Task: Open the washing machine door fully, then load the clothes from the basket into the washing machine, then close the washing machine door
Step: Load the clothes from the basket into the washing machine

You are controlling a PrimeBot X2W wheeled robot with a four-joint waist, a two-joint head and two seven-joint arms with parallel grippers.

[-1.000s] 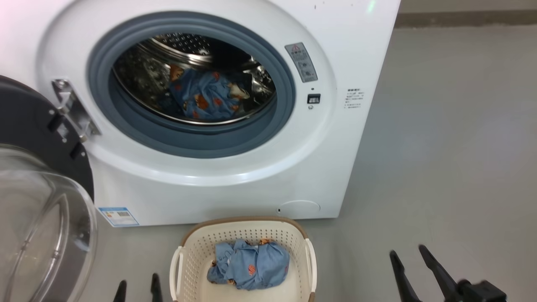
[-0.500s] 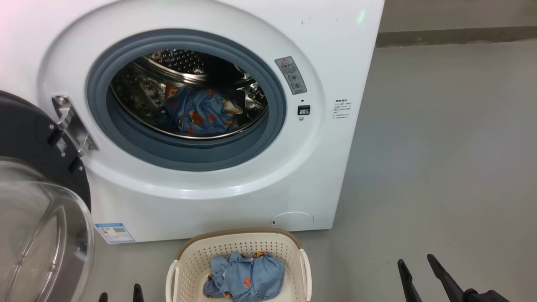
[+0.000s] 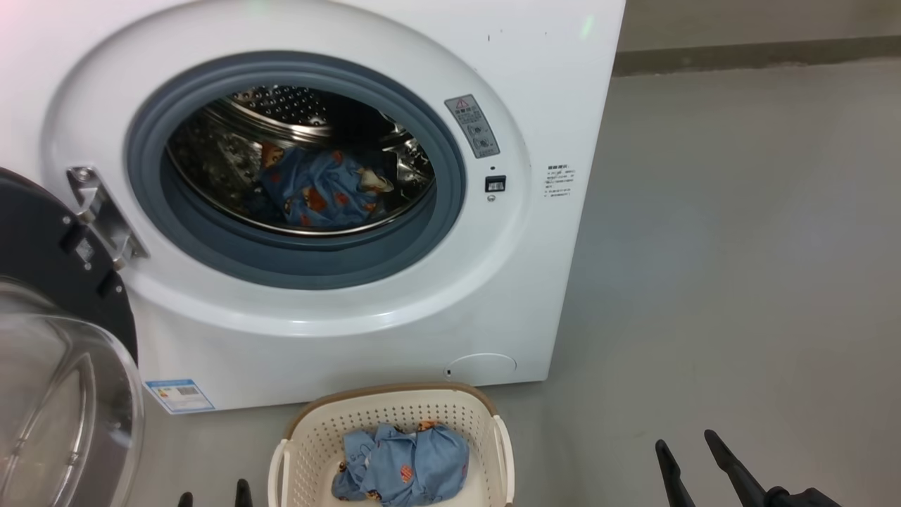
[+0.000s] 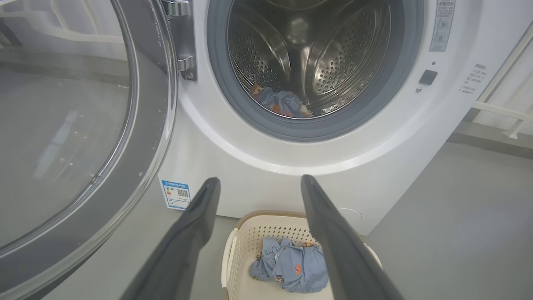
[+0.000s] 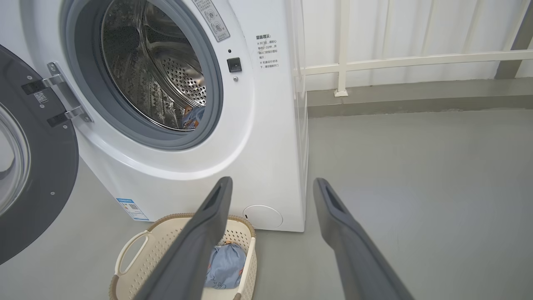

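Observation:
The white washing machine [image 3: 338,352] stands with its washing machine door [image 3: 35,239] swung wide to the left, glass bowl facing out. One piece of the blue printed clothes [image 3: 317,190] lies in the steel drum. Another bundle of clothes [image 3: 405,472] sits in the cream basket [image 3: 387,394] on the floor in front of the machine. My left gripper [image 3: 213,493] hangs open just left of the basket, holding nothing. My right gripper [image 3: 685,441] is open over bare floor to the basket's right. In the left wrist view the open left gripper [image 4: 260,179] frames the basket [image 4: 266,218].
Grey floor [image 3: 739,282] stretches to the right of the machine. A white railing [image 5: 395,62] and a low kerb run behind it. The open door [image 4: 137,166] takes up the space to the left of the basket.
The head camera has shifted, so the whole picture sits lower and further left. Both grippers stay open and empty; the clothes and basket have not moved.

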